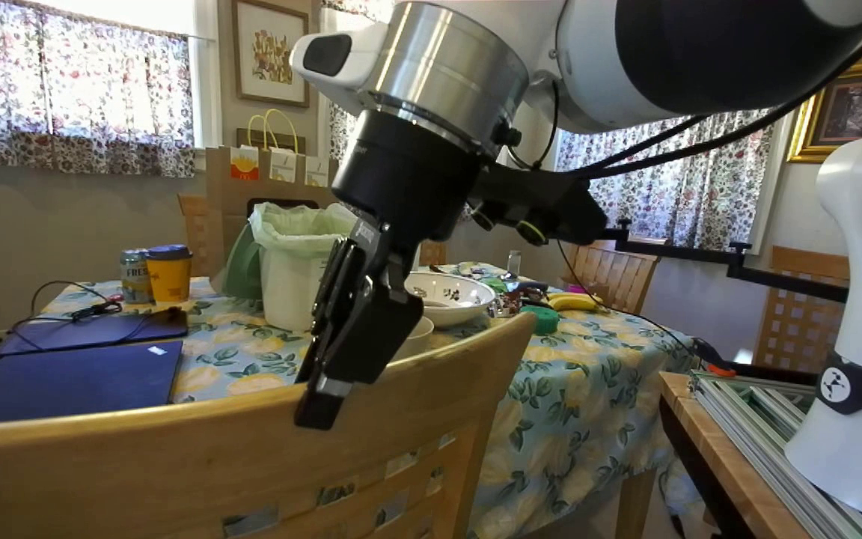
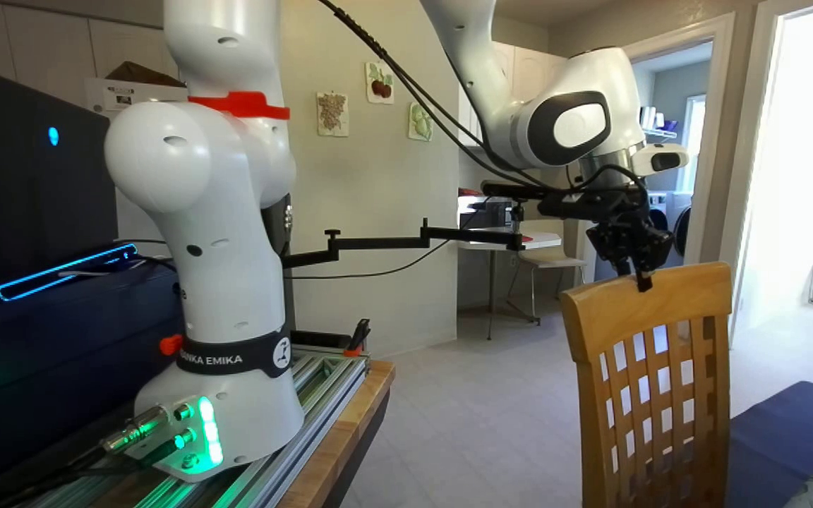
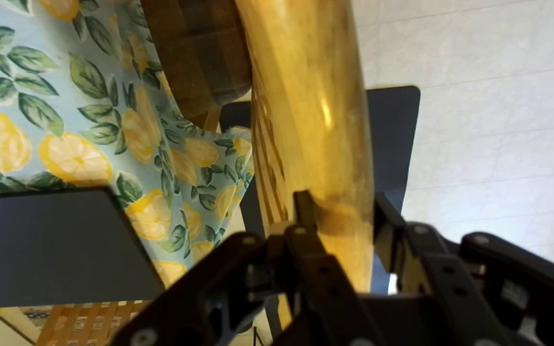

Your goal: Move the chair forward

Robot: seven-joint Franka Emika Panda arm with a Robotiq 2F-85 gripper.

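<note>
The gripper (image 3: 343,204), fingers (image 1: 319,410) straddling the top rail (image 3: 313,120), is closed on the chair (image 2: 664,305), whose tall back stands upright, the rail running lengthwise between the fingertips, its facing unclear, directly below the gripper and beside the cloth-covered table (image 1: 581,404), its honey-coloured wood glossy, curved on top, latticed beneath.

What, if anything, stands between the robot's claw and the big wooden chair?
Nothing visible: the gripper straddles the top rail of the lattice-backed wooden chair, with no other object showing between its fingers and the wood.
</note>
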